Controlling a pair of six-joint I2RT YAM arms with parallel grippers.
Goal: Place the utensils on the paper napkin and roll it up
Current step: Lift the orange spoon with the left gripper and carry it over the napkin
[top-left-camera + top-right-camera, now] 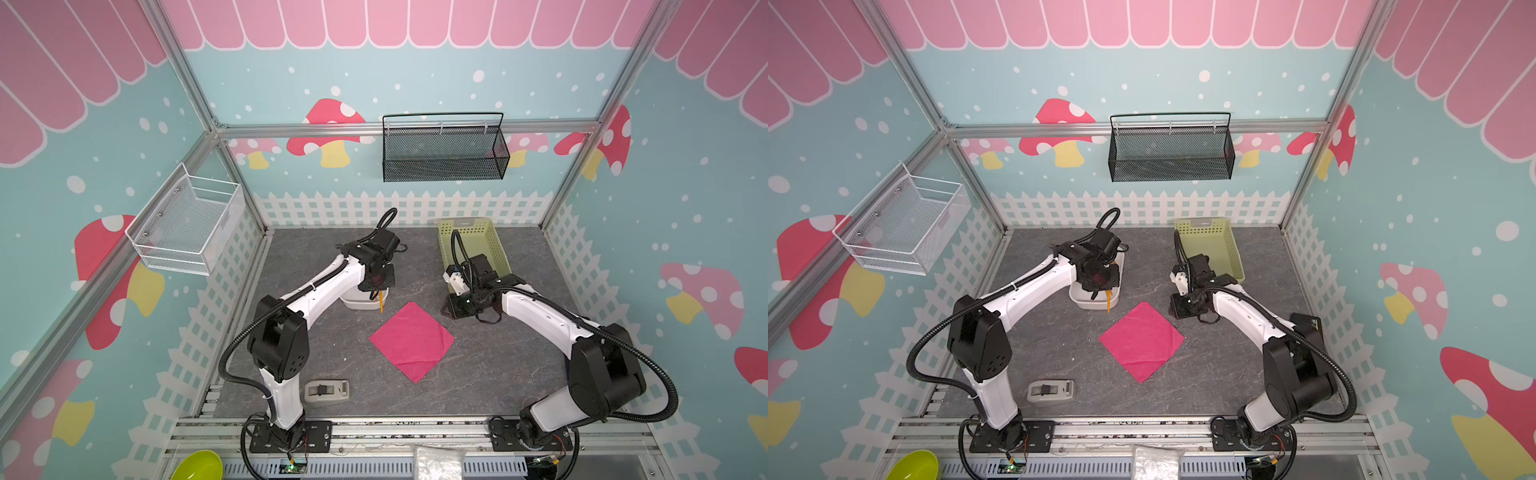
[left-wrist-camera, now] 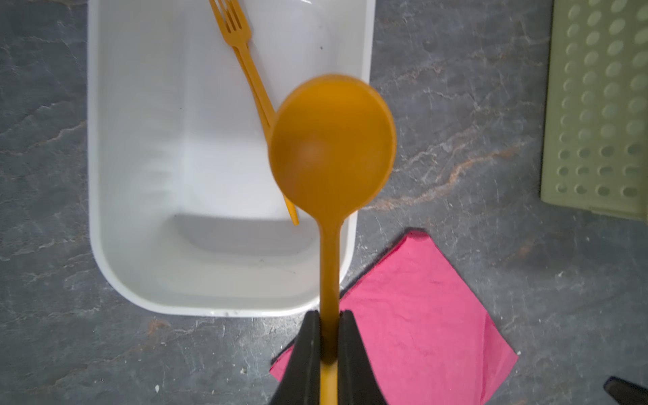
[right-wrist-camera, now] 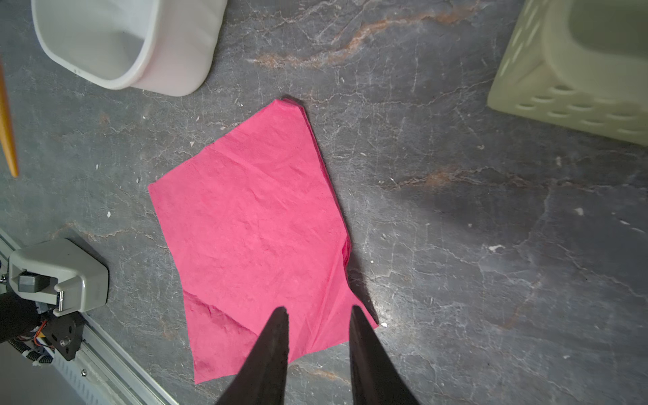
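My left end effector (image 2: 329,333) is pinching the orange spoon (image 2: 333,140) by its handle, holding it over the rim of the white tub (image 2: 105,175) — the fork (image 2: 245,59) is lying inside that tub. The pink napkin (image 1: 411,340) is lying flat mid-worktop (image 1: 498,374), just beside the tub. My right end effector (image 3: 319,312) is hovering above the napkin's corner — fingers spread, holding nothing.

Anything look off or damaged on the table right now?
Nothing serious. The napkin has a crease folded across its front corner, and white specks litter the table. The spoon sits straight in the left gripper.
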